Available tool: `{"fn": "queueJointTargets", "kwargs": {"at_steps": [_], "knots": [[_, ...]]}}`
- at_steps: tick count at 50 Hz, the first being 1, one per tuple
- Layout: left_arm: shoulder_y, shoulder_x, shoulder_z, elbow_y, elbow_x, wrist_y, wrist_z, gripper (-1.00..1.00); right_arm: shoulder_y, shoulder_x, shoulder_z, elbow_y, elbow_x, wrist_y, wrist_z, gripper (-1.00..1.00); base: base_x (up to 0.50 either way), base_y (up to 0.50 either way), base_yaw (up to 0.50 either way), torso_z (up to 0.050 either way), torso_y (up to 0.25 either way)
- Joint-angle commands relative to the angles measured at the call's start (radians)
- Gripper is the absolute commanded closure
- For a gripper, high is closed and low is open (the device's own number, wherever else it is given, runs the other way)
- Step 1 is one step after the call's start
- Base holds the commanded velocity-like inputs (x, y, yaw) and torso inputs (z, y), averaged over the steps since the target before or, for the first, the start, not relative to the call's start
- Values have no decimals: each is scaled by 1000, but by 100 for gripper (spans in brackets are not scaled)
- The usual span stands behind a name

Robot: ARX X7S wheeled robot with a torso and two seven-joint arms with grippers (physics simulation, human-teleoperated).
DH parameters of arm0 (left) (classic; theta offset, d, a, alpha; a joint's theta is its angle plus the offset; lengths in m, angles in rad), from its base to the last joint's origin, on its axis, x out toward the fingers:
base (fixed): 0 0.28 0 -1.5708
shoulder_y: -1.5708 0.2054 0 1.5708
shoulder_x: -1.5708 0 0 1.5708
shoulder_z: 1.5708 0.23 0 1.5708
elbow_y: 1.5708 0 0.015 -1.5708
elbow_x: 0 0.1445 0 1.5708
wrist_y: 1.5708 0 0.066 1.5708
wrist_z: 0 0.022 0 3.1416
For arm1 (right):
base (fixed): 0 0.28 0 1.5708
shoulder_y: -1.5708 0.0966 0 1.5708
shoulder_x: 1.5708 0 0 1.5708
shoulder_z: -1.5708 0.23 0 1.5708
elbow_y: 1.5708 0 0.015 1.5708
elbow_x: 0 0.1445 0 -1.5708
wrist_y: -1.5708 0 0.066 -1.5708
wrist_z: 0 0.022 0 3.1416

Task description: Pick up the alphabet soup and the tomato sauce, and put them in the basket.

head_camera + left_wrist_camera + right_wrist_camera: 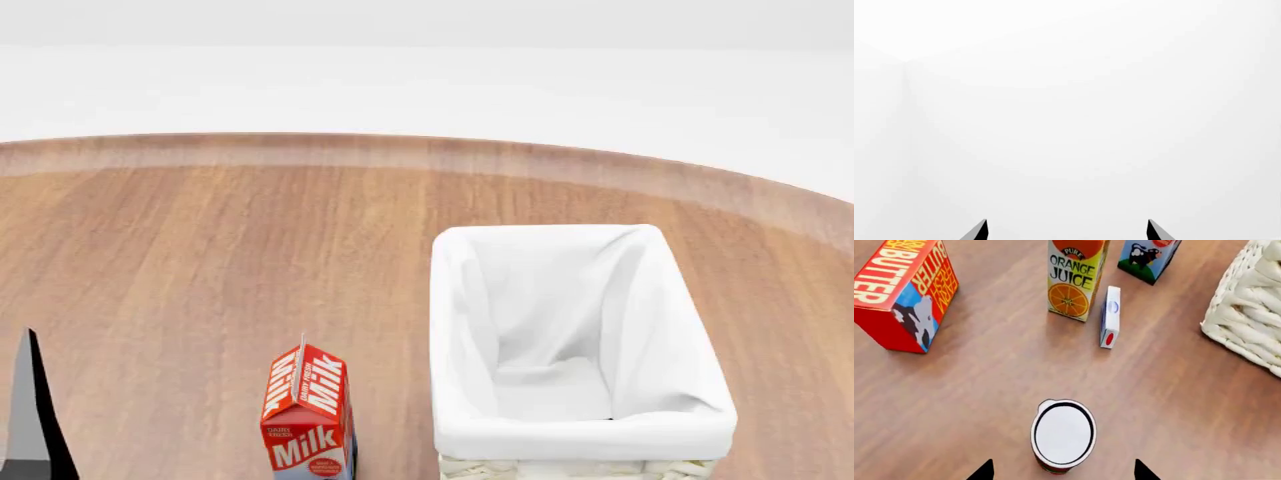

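Wood table [954, 390]: tomato sauce [1063, 435], silver-topped.

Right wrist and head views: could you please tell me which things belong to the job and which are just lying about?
Job: basket; silver-topped can, likely the tomato sauce. The alphabet soup is not in view.
Lying about: butter box; orange juice carton; milk carton; small white box.

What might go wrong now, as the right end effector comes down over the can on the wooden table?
1. The right end effector is open with the silver-topped can between its tips; its label is hardly visible, so it may be the wrong can.
2. An off-centre closing might tip the can.
3. Lifting toward the cream woven wicker basket might brush the small white box nearby.
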Motion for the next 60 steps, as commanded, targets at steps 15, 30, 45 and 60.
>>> {"fn": "queueJointTargets", "kwargs": {"at_steps": [15,30,45,60], "knots": [[-2,-10,12,-2,-4,1,-15,-100,-14,-45,31,173,9,-98,-99,-100,0,0,0,0,0],[9,-19,8,-19,-17,24,-26,-100,-16,-90,49,282,19,-139,-159,-100,0,0,0,0,0],[7,-26,14,-34,-22,32,-36,-100,-23,-137,58,366,25,-167,-201,-100,0,0,0,0,0],[3,-32,23,-28,-23,24,-43,-100,-16,-169,61,405,41,-158,-220,-100,0,0,0,0,0]]}}
